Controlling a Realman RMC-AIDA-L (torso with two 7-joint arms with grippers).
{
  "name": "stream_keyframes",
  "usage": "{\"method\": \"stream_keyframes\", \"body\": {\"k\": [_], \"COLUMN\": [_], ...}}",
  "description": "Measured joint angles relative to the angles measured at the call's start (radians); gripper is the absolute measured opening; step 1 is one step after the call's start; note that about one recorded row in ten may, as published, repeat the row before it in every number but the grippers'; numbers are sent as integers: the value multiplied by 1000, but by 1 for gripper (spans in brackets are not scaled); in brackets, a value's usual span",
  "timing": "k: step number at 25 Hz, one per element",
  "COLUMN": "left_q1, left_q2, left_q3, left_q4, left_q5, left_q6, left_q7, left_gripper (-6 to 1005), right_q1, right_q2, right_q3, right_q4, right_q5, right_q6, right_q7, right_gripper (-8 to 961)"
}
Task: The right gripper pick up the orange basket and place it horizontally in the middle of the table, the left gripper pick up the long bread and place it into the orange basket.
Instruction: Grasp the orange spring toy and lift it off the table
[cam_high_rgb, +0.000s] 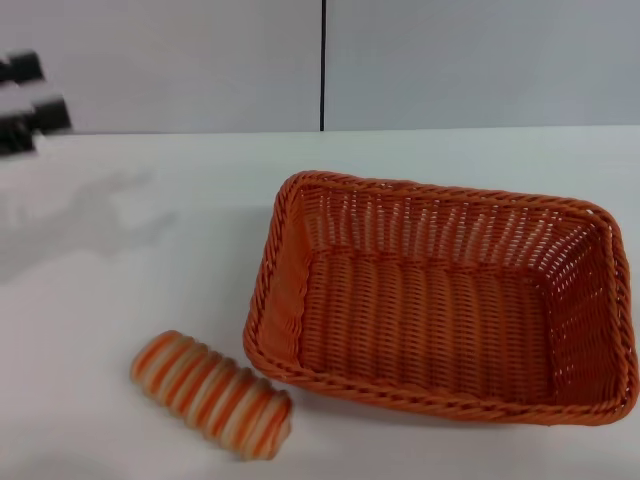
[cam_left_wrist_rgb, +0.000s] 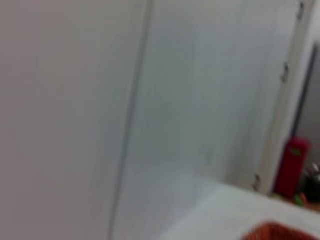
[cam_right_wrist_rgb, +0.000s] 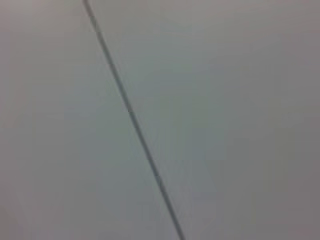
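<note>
Orange basket (cam_high_rgb: 440, 300) sits on the white tabletop (cam_high_rgb: 150, 260), its long side running roughly across the head view, though skewed a little and filling the centre and right part of the scene rather than the exact middle. It rests flat, open side up, with nothing inside. Long bread (cam_high_rgb: 212, 393) lies on the tabletop at about seven o'clock from the basket, near its front left corner but not touching it, striped side up and angled.

Judging by this layout, the basket step looks done or nearly so, and the bread step is the one coming up. The left gripper (cam_high_rgb: 30, 105) hangs at about ten o'clock in the head view, high at the far left edge and well apart from the bread. Two dark prongs show with a gap between them, so it appears parted, and it holds nothing. The left wrist view catches only a corner of the basket (cam_left_wrist_rgb: 280, 232) in front of a wall.

Next, as I judge it, the left gripper needs to travel toward five o'clock, come down over the loaf, and line its prongs across the short width before closing.

The right gripper is out of sight in every view.
</note>
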Motion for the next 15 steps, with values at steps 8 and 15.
{"method": "stream_keyframes", "body": {"k": [8, 15], "left_q1": [-28, -31], "left_q2": [-55, -73], "left_q3": [7, 0], "left_q4": [77, 70], "left_q5": [284, 379], "left_q6": [37, 32], "left_q7": [-36, -32], "left_gripper": [788, 786], "right_q1": [-7, 16], "right_q2": [-1, -2], "right_q3": [58, 92], "right_q4": [3, 16], "right_q5": [1, -2], "right_q6": [-5, 15], "right_q7": [7, 23], "right_gripper": [574, 574]}}
